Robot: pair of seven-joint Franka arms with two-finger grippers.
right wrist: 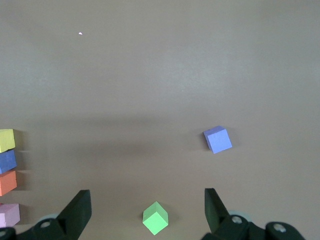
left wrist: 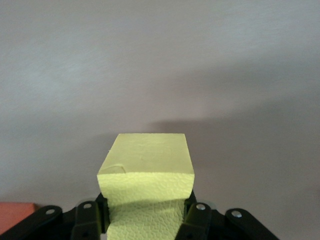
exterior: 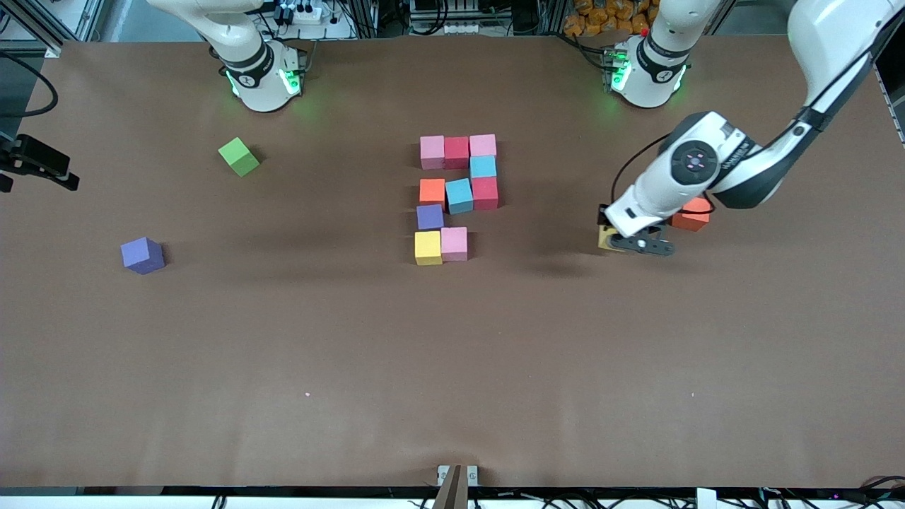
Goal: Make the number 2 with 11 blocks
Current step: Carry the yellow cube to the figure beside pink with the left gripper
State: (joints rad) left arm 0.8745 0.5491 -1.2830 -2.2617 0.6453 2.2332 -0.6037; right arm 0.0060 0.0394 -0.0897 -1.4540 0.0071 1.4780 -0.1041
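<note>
I see the left gripper (exterior: 640, 244) clamped on a yellow block (left wrist: 146, 172) toward the left arm's end of the table (exterior: 452, 367), just beside a loose orange block (exterior: 691, 214). The unfinished number 2 (exterior: 457, 198) sits mid-table, ten cubes in five rows, its lowest row holding only a yellow cube (exterior: 428, 247) and a pink cube (exterior: 454, 243). The right gripper (right wrist: 147, 212) waits with fingers apart above the lime-green cube (right wrist: 155, 218), with a stray purple cube (exterior: 142, 255) nearer the front camera.
</note>
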